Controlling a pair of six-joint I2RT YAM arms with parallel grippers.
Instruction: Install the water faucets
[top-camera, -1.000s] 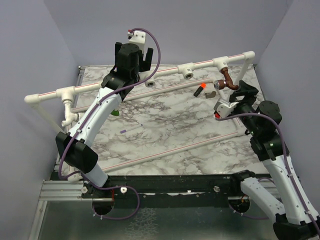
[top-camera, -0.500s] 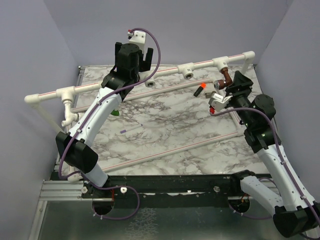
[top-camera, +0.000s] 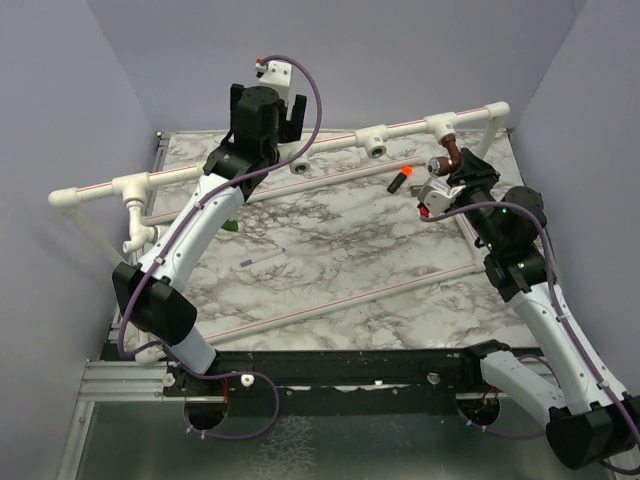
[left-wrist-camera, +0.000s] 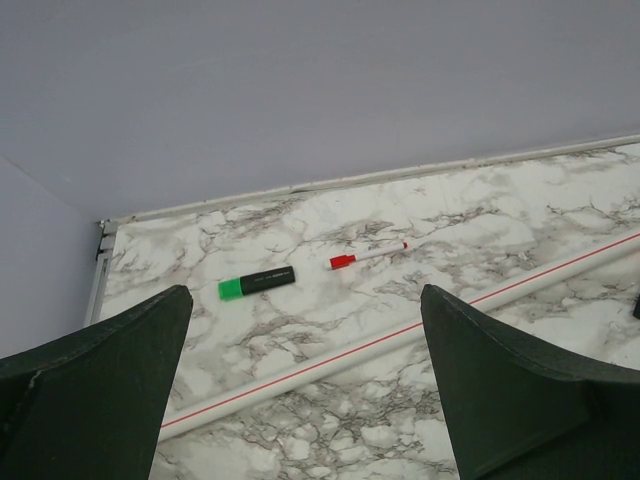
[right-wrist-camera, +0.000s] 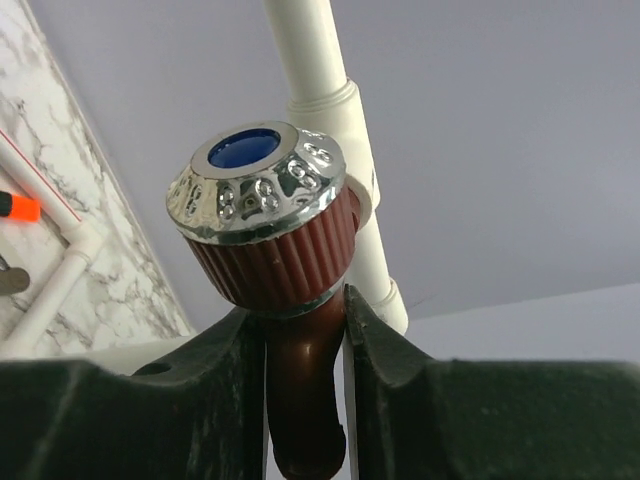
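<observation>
The reddish-brown faucet (right-wrist-camera: 268, 262) has a ribbed knob, a studded chrome cap and a blue centre; the right gripper (right-wrist-camera: 305, 335) clamps its neck. The left gripper (left-wrist-camera: 305, 330) stands wide open.

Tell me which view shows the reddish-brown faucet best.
Right wrist: the reddish-brown faucet fills the frame, chrome cap and ribbed knob sharp, neck inside the right gripper. Top external shows it small and far. Left wrist misses it.

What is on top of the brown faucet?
A chrome cap with a blue centre tops the brown faucet. The right gripper hides part of its neck and the spout.
</observation>
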